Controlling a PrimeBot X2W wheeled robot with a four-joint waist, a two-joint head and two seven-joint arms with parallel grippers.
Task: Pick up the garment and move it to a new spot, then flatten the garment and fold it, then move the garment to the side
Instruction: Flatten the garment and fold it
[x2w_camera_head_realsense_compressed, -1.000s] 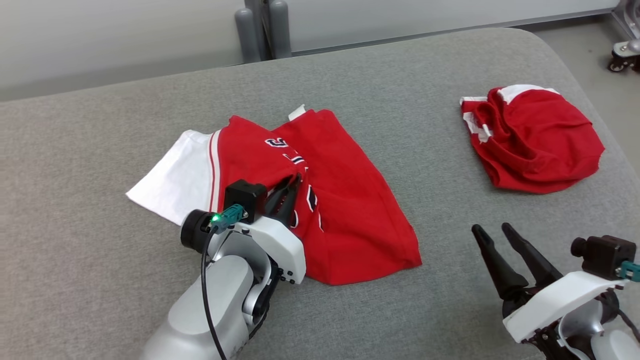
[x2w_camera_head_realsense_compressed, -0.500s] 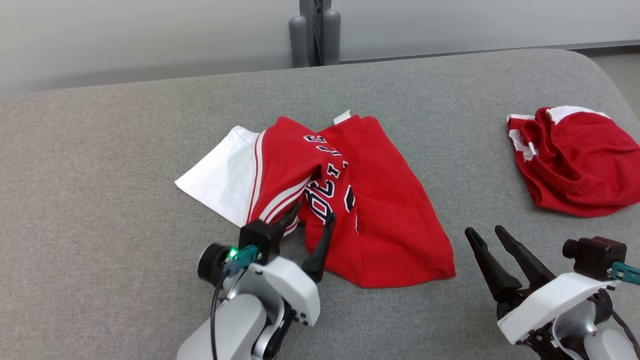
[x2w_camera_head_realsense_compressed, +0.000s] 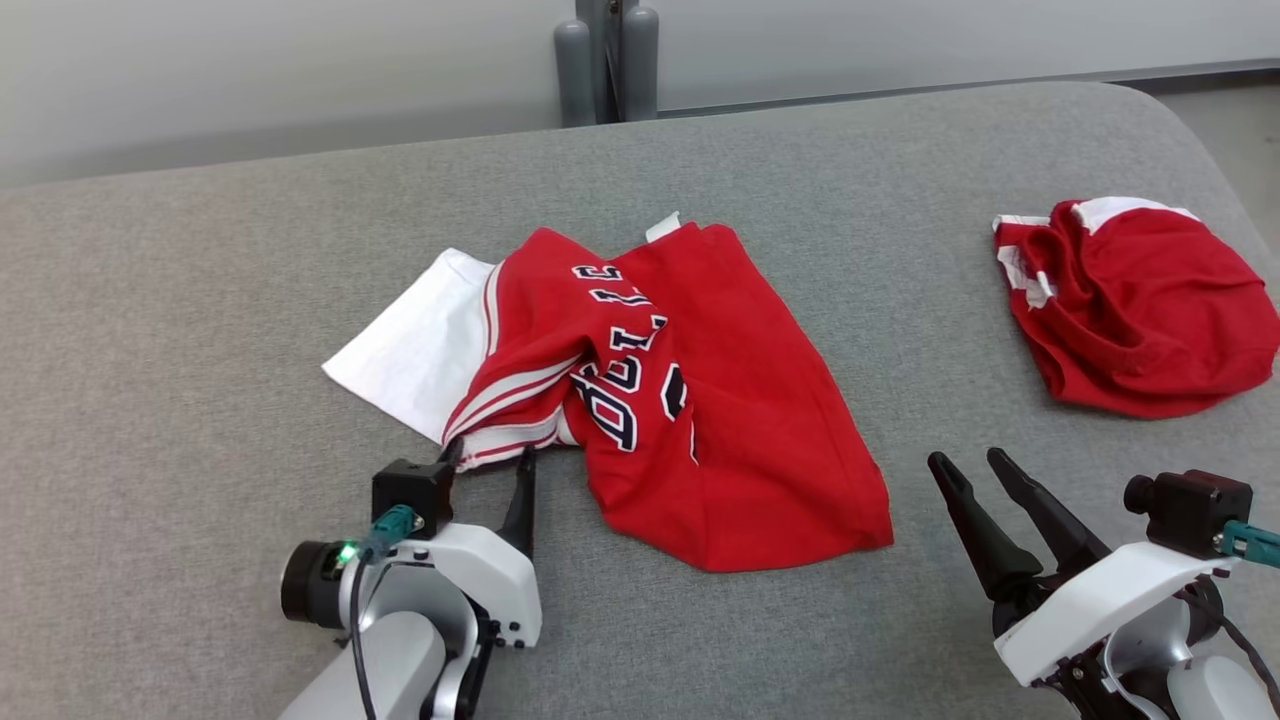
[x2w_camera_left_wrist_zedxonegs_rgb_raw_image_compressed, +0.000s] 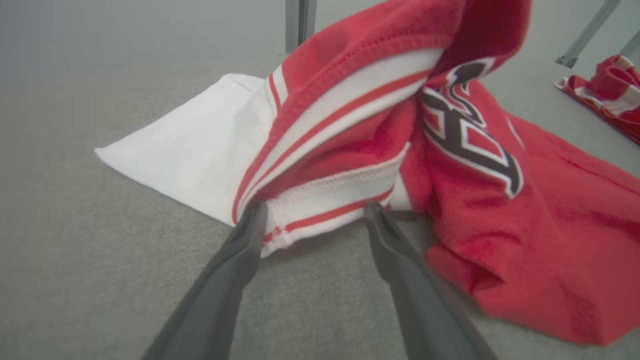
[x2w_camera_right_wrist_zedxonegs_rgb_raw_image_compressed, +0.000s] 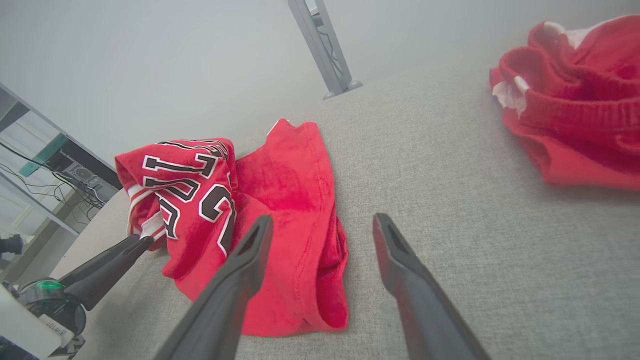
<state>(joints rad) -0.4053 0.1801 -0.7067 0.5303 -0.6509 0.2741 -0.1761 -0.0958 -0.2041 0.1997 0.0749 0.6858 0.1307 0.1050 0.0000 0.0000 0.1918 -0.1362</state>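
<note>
The red jersey (x2w_camera_head_realsense_compressed: 720, 400) with a white sleeve and dark lettering lies rumpled in the middle of the grey padded surface (x2w_camera_head_realsense_compressed: 200, 300). Its white-and-red striped hem (x2w_camera_left_wrist_zedxonegs_rgb_raw_image_compressed: 325, 200) is bunched toward me. My left gripper (x2w_camera_head_realsense_compressed: 488, 460) is open and low at that hem. In the left wrist view the hem's edge sits between the left gripper's (x2w_camera_left_wrist_zedxonegs_rgb_raw_image_compressed: 315, 210) spread tips, touching the left finger. My right gripper (x2w_camera_head_realsense_compressed: 970, 460) is open and holds nothing, hovering right of the jersey's (x2w_camera_right_wrist_zedxonegs_rgb_raw_image_compressed: 290, 200) near corner. The right wrist view also shows my right gripper (x2w_camera_right_wrist_zedxonegs_rgb_raw_image_compressed: 323, 219) and my left gripper (x2w_camera_right_wrist_zedxonegs_rgb_raw_image_compressed: 135, 242).
A second red garment (x2w_camera_head_realsense_compressed: 1140, 300) with white trim lies crumpled at the far right, near the surface's rounded edge. Grey posts (x2w_camera_head_realsense_compressed: 600, 60) stand behind the far edge, against a pale wall. Bare grey padding stretches to the left and in front of the jersey.
My left gripper, shut on the jersey's fabric a second ago, has opened and drawn back toward me and left, leaving the striped hem pulled out. The head camera has shifted.
</note>
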